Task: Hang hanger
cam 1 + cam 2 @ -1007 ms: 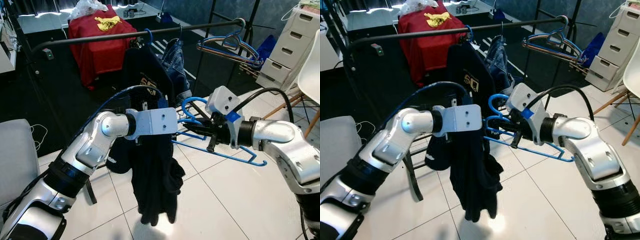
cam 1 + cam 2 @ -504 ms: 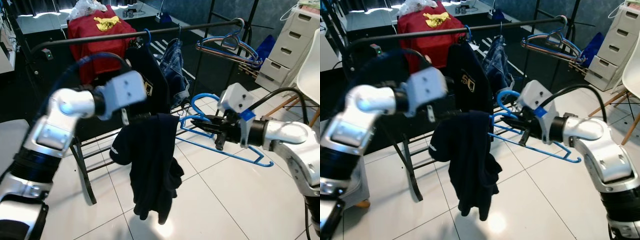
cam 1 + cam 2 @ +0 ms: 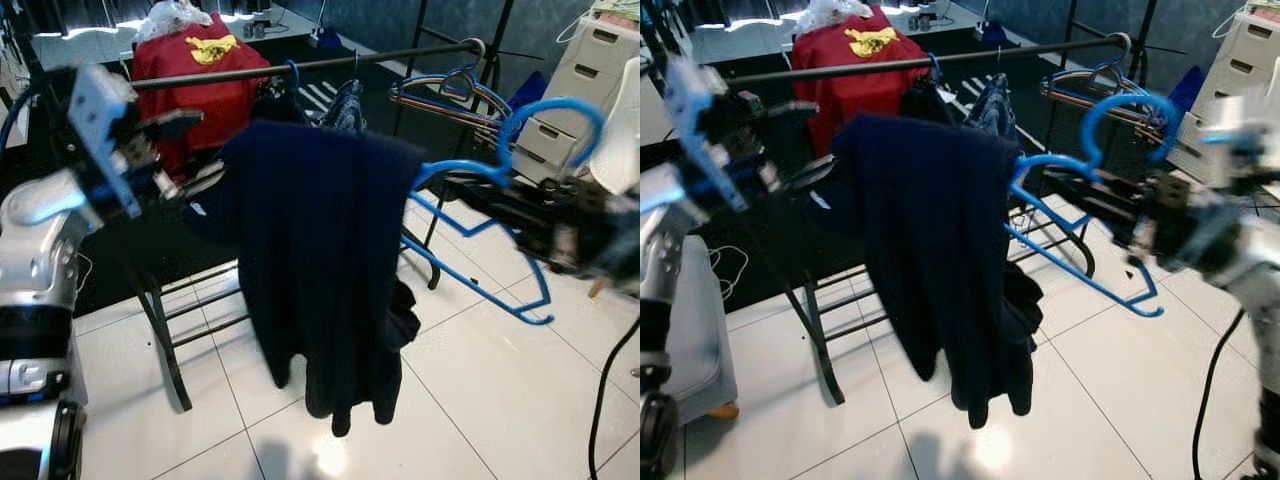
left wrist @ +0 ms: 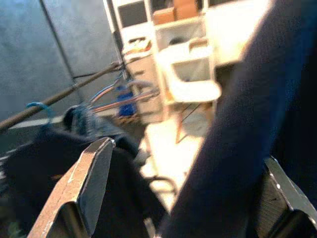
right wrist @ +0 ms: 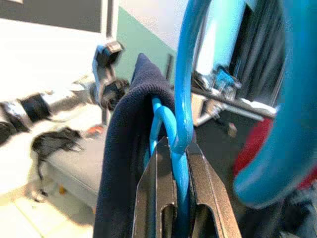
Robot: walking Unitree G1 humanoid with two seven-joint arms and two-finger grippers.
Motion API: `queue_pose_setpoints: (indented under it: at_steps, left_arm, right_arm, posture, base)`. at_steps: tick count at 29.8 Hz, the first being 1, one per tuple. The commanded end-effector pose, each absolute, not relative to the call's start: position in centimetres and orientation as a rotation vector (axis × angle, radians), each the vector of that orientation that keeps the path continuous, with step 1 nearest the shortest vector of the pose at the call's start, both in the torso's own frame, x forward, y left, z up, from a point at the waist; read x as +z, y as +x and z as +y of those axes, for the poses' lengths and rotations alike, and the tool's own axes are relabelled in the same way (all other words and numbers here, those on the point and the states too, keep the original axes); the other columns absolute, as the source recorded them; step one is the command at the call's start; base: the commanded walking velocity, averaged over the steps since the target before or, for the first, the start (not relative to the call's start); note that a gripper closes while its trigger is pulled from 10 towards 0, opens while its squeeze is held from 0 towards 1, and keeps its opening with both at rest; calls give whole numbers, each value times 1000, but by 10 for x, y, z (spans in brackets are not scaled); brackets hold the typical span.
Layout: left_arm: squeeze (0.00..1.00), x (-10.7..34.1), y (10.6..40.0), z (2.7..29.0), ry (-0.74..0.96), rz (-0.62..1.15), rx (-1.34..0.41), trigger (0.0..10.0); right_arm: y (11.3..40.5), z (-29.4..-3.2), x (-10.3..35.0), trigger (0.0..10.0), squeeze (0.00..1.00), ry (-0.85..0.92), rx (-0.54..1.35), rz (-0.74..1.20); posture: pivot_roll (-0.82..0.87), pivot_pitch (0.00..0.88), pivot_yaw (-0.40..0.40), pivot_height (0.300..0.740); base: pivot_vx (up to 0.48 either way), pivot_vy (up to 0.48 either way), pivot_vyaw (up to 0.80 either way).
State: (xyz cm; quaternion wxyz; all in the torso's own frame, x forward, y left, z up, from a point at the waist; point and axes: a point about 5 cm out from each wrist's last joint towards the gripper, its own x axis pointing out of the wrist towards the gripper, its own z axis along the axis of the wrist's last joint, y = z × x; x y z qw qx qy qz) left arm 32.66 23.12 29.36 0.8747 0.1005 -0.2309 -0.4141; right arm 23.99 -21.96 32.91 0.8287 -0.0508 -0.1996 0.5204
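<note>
I take the black clothes rail (image 3: 300, 66) as my reference. It is a round dark metal bar running across the scene.

Right gripper (image 5: 173, 198): in the right wrist view I see its two flat dark fingers (image 5: 153, 193) pressed together on the thin tubular stem of the blue hanger (image 3: 1080, 200), just under its curved hook. The hanger is smooth, glossy blue wire, held in front of and below the rail, with its hook raised toward the rail's right end.

A dark navy garment (image 3: 325, 250) of soft matte fabric drapes over the hanger's left shoulder and hangs down in long folds toward the white tiled floor (image 3: 480, 400).

Left gripper (image 4: 183, 198): its fingers (image 4: 86, 183) stand wide apart, with the navy fabric just beyond their tips. It is in front of the rail's left end, at the garment's upper left edge.

On the rail hang a dark top, a denim piece (image 3: 345, 100) and a bundle of thin wire hangers (image 3: 450, 95). Behind the rail sits a red cloth (image 3: 200, 75).
</note>
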Motion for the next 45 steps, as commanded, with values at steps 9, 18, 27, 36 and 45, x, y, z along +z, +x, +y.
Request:
queue_pose_setpoints:
  at_steps: [9,18,27,36,45]
  left_arm:
    - [0,288,307,221,123,-520,-1112,10000]
    - [0,264,289,179,72,-456,-1399,10000]
    - [0,263,282,175,71,-437,-1466,0]
    - [0,269,283,176,-9,-490,-1420,0]
    - [0,285,323,215,-110,-572,-964,0]
  right_arm:
    - [229,-218,336,0,0,-106,1137,-472]
    - [228,-215,339,0,0,-99,1145,-463]
    - [229,-214,339,0,0,-97,1134,-459]
    - [240,-216,332,0,0,-115,1056,-391]
    - [253,-232,294,0,0,-155,934,-161]
  posture:
    - [-52,95,7,740]
    - [-57,93,2,740]
    - [-56,94,2,740]
    - [-57,93,1,740]
    - [-55,91,5,740]
  base:
    - [0,0,0]
    - [0,0,0]
    - [0,0,0]
    - [0,0,0]
    - [0,0,0]
